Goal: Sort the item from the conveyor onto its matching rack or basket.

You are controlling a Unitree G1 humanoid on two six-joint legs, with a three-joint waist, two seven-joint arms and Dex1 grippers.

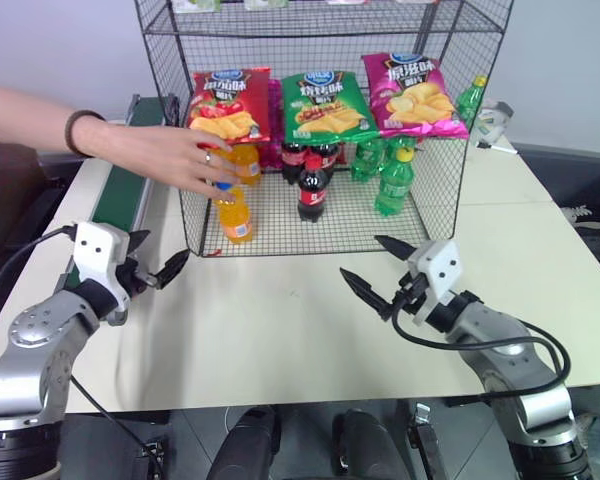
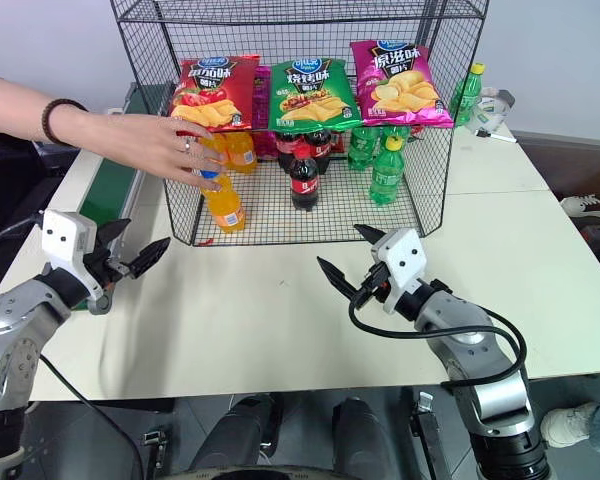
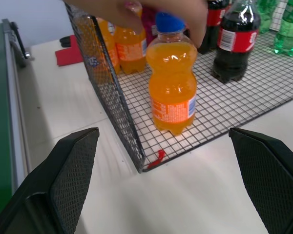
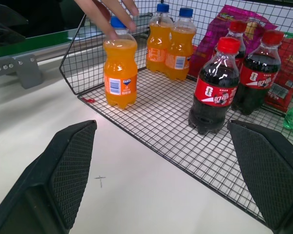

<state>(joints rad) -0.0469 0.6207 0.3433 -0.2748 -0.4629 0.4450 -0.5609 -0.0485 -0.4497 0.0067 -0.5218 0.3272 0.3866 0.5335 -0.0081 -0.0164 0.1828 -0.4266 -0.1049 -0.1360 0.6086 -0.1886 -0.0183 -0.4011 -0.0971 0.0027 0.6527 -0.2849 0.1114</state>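
While a person's hand point(image 1: 165, 155) steadies the orange soda bottle point(image 1: 235, 212) on the rack point(image 1: 435, 190), seemingly taking it off, both grippers, left point(image 1: 152, 272) and right point(image 1: 380, 270), wait short of it, jaws apart.

The orange soda bottle point(image 4: 119, 73) has a small blue label mark with tiny white letters too small to read, and the crisp bags point(image 1: 323, 104) and cola bottle point(image 4: 216, 87) show Chinese writing.

Three orange soda bottles point(image 4: 120, 73), three cola bottles point(image 4: 214, 90), four green bottles point(image 1: 394, 184), several crisp bags point(image 1: 323, 105)
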